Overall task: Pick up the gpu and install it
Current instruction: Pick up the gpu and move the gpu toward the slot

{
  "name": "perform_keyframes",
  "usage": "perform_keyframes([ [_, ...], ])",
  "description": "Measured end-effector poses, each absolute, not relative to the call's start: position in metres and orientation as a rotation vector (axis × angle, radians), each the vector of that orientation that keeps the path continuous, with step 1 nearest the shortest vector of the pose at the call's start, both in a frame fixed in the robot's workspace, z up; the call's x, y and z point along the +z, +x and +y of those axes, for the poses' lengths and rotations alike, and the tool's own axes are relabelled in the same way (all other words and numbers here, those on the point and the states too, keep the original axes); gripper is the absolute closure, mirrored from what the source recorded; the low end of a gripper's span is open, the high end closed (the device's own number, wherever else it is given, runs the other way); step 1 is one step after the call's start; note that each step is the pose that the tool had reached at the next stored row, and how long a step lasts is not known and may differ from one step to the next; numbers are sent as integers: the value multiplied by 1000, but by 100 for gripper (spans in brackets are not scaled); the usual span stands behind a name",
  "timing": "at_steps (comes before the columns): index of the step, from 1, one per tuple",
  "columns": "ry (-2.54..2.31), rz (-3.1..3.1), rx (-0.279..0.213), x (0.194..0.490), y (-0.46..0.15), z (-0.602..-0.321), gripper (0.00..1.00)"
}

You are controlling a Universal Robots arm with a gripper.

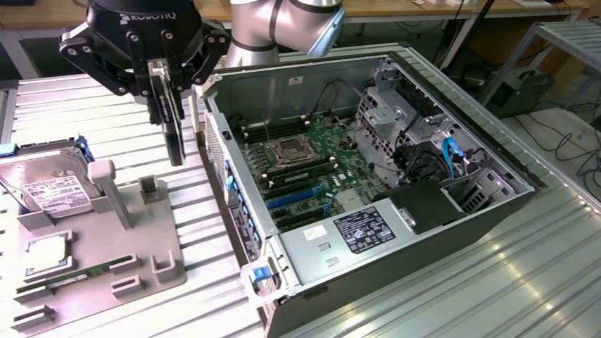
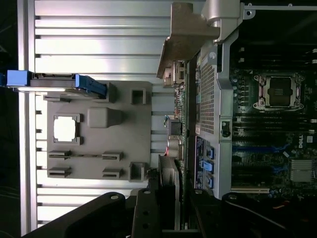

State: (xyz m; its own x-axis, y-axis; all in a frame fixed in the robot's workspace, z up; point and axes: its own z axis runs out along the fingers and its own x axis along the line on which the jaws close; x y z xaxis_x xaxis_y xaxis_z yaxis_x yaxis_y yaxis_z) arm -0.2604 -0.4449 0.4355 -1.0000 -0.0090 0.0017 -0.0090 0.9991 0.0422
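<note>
Holds the gpu [image 1: 174, 141] between narrowly set jaws, gripped by its upper edge. Hangs it upright, edge down, clear of the bench [image 1: 526, 282], over the strip between grey fixture tray [image 1: 136, 238] and open PC case [image 1: 404, 267]. Places silver end bracket [image 2: 184, 34] near the case's outer wall, outside it. Shows hard drive [image 1: 52, 186], CPU [image 1: 47, 252] and memory stick [image 1: 84, 271] seated in the tray, by the bench edge at the exterior view's left.

Black claw [image 1: 167, 88] lettered ROBOTIQ, silver-grey arm [image 1: 281, 24], rounded joints
</note>
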Motion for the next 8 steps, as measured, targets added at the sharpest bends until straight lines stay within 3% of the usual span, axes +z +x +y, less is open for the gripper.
perform_keyframes([
  [8, 14, -3139, -66, 435, -249, -445, 72],
])
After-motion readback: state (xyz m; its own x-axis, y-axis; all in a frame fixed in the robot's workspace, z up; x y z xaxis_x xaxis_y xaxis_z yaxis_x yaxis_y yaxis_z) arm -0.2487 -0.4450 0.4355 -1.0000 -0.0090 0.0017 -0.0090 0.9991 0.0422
